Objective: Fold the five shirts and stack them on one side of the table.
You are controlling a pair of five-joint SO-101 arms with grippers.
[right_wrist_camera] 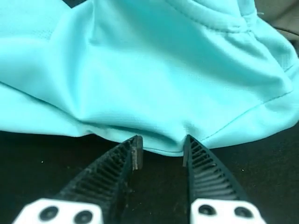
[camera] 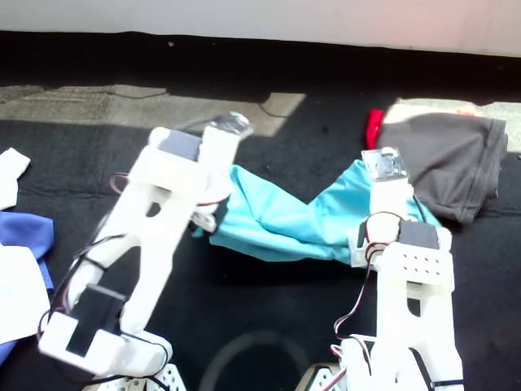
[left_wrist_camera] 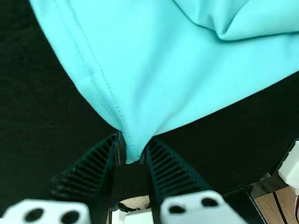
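Note:
A turquoise shirt [camera: 285, 216] lies crumpled across the middle of the black table, stretched between the two arms. My left gripper [left_wrist_camera: 133, 149] is shut on a pinch of the shirt's stitched hem [left_wrist_camera: 112, 102] at its left end. The right gripper [right_wrist_camera: 161, 147] stands open at the shirt's right end. Its fingertips [right_wrist_camera: 135, 149] sit just at the edge of the turquoise cloth [right_wrist_camera: 154, 79], with bare black table between them. A dark grey shirt [camera: 448, 159] lies bunched at the back right.
A blue shirt [camera: 24, 232] and white cloth [camera: 16, 293] lie at the left edge, with more white cloth [camera: 10, 175] behind them. A small red item [camera: 374, 126] sits beside the grey shirt. Black table [camera: 269, 309] lies in front of the turquoise shirt.

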